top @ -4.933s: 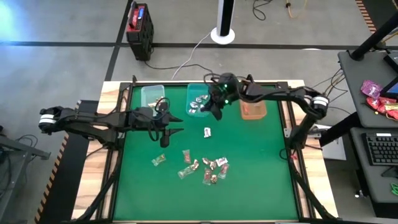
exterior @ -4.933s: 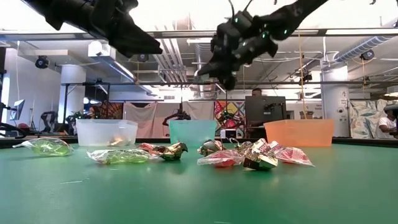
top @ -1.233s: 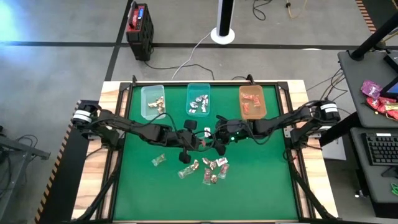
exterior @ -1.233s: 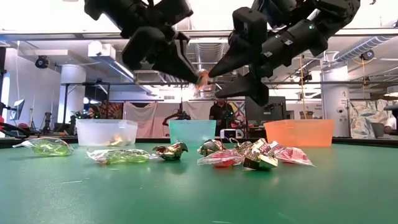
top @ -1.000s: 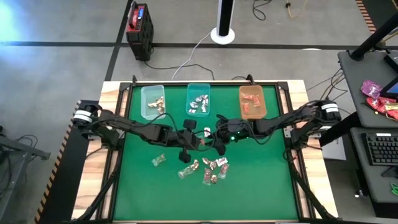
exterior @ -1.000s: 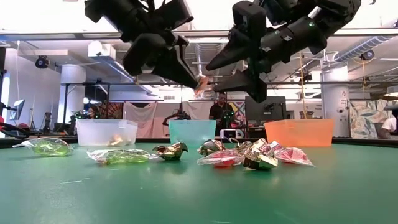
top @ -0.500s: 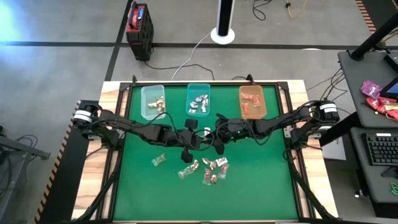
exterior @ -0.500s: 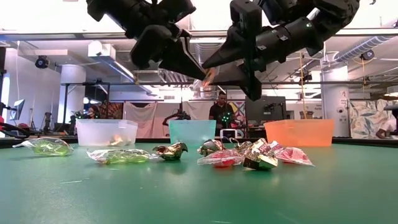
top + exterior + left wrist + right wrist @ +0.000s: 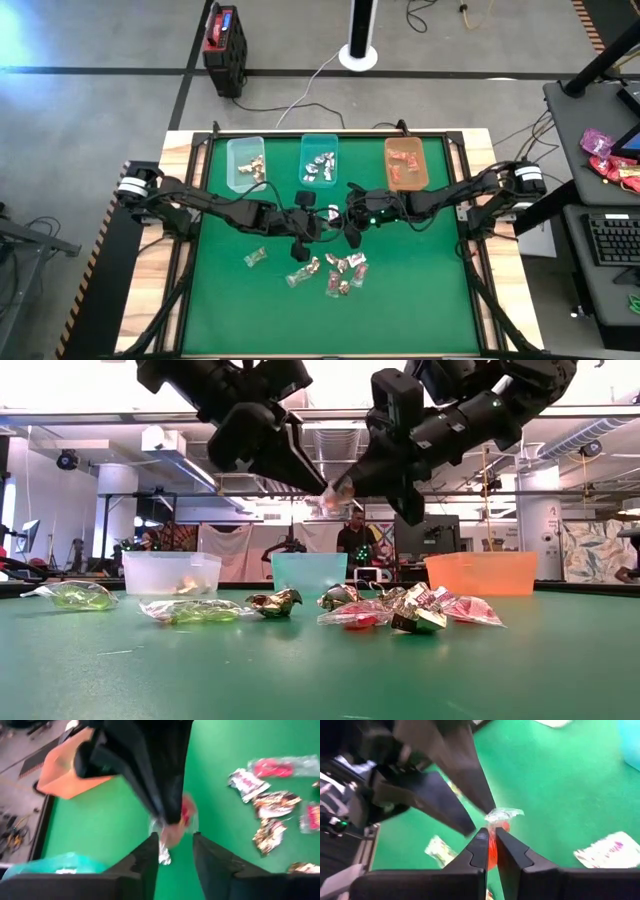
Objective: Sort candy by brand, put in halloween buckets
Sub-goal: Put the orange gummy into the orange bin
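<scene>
Held candy: we saw a red sweet in a clear wrapper (image 9: 495, 837) in mid-air above the middle of the green table (image 9: 420, 300), between the two grippers, level with neither bin nor mat.
Right gripper: the right gripper (image 9: 491, 845) had its fingers pressed together on the red sweet — its twisted wrapper end stuck out past the fingertips.
Left gripper: the left gripper (image 9: 172, 842) faced the right one tip to tip; its fingers stood spread, one on each side of the same sweet, not squeezing it.
Loose candy: we saw a cluster of wrapped sweets (image 9: 340, 272) lying on the mat just below the grippers, nearer the front edge, with one greenish sweet (image 9: 255, 257) a little apart on the left arm's side.
Bins: three bins sat in a row along the far edge — a pale clear bin (image 9: 233, 165), a teal bin (image 9: 306, 150) and an orange bin (image 9: 422, 165); each held a few sweets.
Beyond the table: a red-and-black box (image 9: 224, 35) stood on the floor, and a person (image 9: 352, 540) showed far off behind the teal bin in the low view.
</scene>
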Robot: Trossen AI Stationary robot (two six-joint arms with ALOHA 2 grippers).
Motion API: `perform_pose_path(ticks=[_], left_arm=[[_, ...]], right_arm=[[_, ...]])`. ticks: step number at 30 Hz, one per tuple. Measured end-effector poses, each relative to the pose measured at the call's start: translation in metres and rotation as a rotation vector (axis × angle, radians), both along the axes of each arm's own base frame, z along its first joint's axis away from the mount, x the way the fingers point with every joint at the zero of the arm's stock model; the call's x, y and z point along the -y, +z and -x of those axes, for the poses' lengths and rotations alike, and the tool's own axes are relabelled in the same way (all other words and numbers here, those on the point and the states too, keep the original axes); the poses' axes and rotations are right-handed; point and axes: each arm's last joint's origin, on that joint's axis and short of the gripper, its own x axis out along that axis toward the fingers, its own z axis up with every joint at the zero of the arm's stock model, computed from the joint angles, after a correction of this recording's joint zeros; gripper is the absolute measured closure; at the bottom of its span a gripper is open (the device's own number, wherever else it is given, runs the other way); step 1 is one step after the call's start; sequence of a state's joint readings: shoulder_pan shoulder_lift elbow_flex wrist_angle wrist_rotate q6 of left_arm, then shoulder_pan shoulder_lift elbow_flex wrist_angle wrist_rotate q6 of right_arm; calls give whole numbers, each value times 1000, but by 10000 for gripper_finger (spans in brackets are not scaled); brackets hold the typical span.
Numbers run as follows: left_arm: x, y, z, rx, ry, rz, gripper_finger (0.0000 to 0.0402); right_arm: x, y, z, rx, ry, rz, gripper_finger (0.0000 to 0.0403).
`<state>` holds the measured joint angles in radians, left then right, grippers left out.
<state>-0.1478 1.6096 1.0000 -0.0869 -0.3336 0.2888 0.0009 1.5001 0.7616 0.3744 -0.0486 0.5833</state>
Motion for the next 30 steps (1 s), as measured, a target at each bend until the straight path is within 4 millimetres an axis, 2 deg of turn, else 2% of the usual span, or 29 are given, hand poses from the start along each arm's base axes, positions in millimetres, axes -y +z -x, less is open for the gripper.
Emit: perform_pose_path(ticks=[5, 10, 15, 23, 26, 30], left_arm=[[-3, -1, 5, -44, 52, -39, 241], [-5, -3, 7, -67, 80, -57, 210], [-6, -3, 8, -72, 92, -60, 205], [-7, -4, 14, -122, 114, -36, 205], [-5, -5, 14, -135, 67, 11, 205], [-2, -7, 15, -161, -22, 76, 205]], right_arm=[[14, -1, 9, -96, -51, -5, 385], [39, -3, 24, -231, -183, 25, 385], [64, 2, 43, -395, -359, 101, 385], [95, 38, 64, -660, -688, 357, 385], [107, 47, 71, -734, -775, 364, 385], [124, 46, 82, -844, -834, 328, 385]])
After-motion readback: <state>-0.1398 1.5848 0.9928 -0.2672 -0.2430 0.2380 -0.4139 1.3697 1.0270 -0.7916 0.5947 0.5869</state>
